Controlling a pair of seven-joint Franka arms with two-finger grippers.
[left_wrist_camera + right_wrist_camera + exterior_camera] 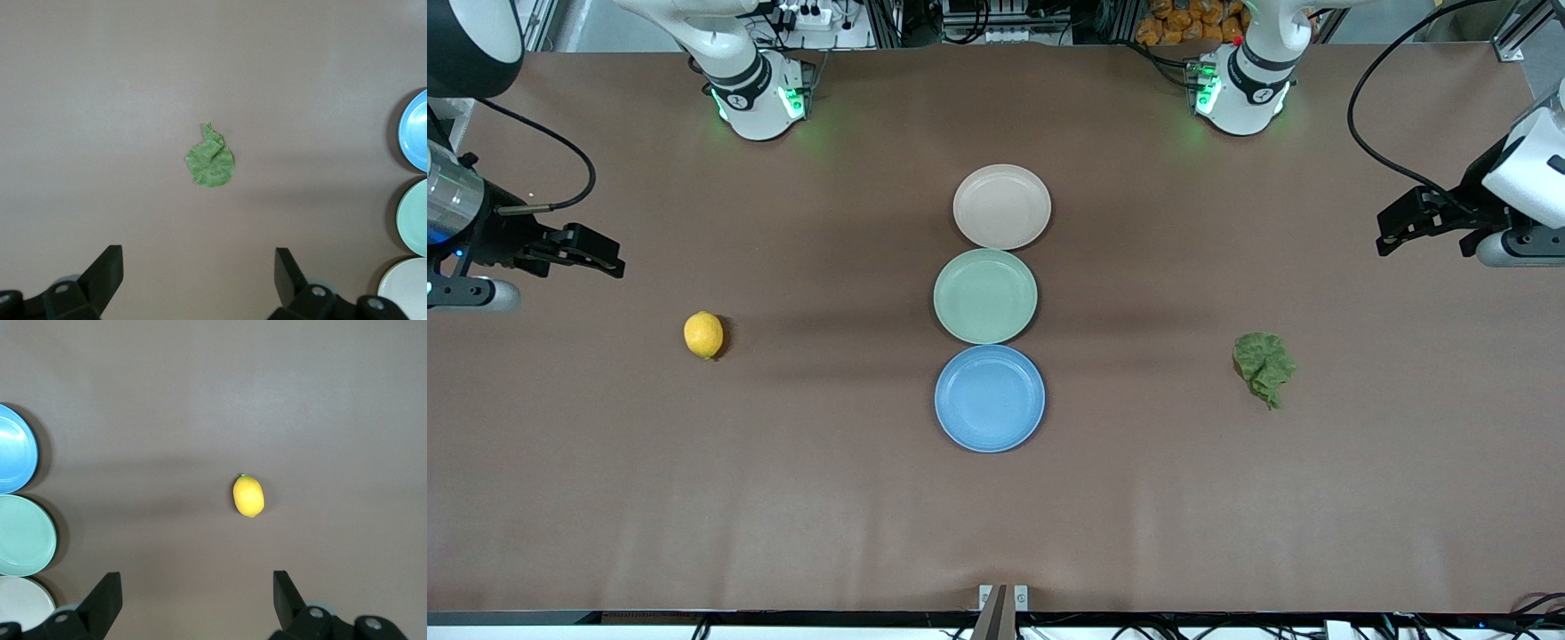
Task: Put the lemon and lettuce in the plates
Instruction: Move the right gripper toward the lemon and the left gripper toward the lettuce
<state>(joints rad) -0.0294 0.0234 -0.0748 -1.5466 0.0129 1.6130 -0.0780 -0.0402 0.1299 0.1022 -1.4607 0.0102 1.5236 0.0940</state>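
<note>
Nothing has been placed yet. The left hand hangs released and empty over bare bench at its own end; the right hand likewise at the other end. The small yellow oval lemon and crinkled dark green lettuce leaf lie on the bench. The light blue round plate and pinkish-beige round plate both sit empty mid-bench.

Three plates in a row; lemon and lettuce flanking, well apart.
</note>
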